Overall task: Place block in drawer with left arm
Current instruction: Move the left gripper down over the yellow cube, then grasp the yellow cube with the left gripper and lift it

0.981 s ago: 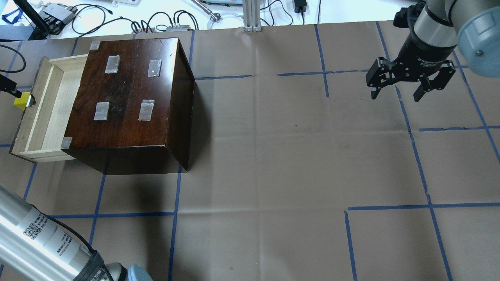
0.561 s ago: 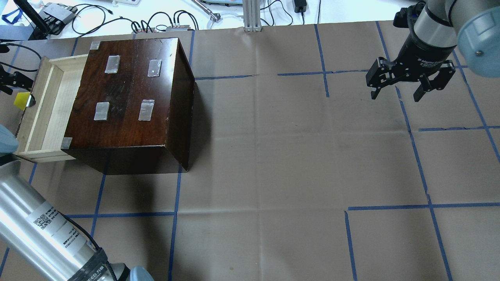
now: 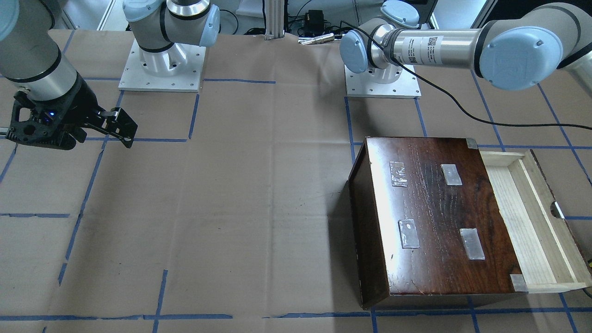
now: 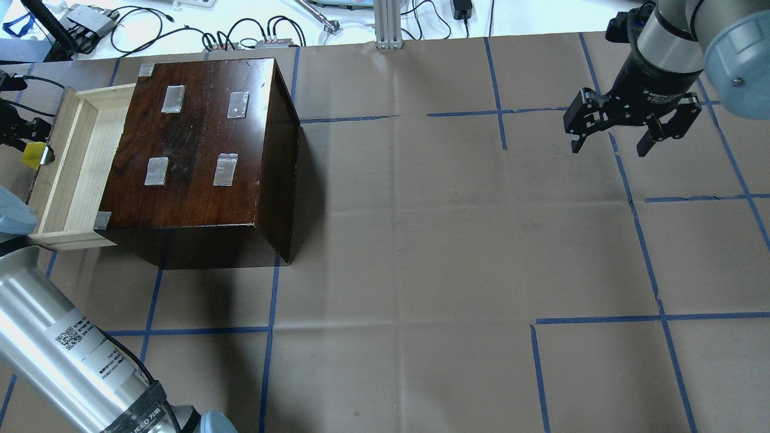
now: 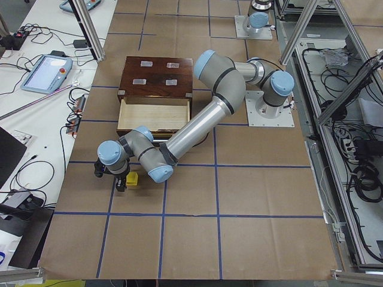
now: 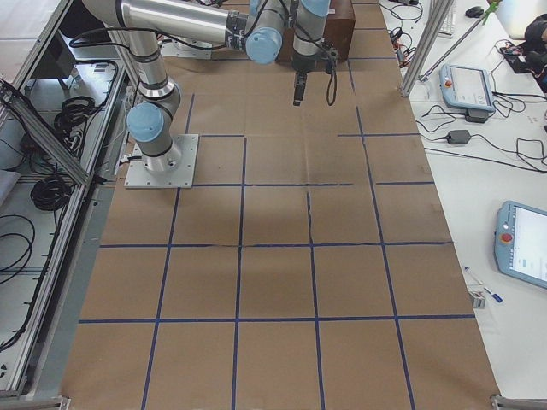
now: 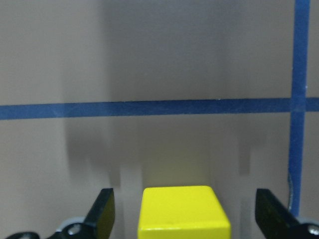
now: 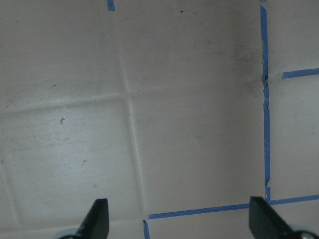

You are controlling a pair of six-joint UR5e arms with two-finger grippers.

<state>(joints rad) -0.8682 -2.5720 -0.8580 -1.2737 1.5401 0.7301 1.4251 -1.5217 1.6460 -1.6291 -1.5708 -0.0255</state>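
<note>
The yellow block (image 7: 184,214) rests on the paper-covered table, just outside the front of the pulled-out pale wood drawer (image 4: 66,168). The block also shows in the overhead view (image 4: 33,154). My left gripper (image 7: 184,193) is open and straddles the block, with a gap on each side between its fingers (image 7: 104,209) and the block. In the exterior left view the left gripper (image 5: 121,181) is low beside the block (image 5: 132,179). The drawer holds nothing that I can see. My right gripper (image 4: 609,148) is open and empty above the table at the far right.
The glossy dark-brown box (image 4: 192,144) with silver tape patches stands over the drawer's inner end. Cables and devices (image 4: 90,21) lie beyond the table's far edge. Blue tape lines (image 4: 499,113) cross the brown paper.
The left arm's big link has swung further into the overhead view at the lower left. The left gripper has shifted slightly at the block. The block, drawer and right arm have not moved.
</note>
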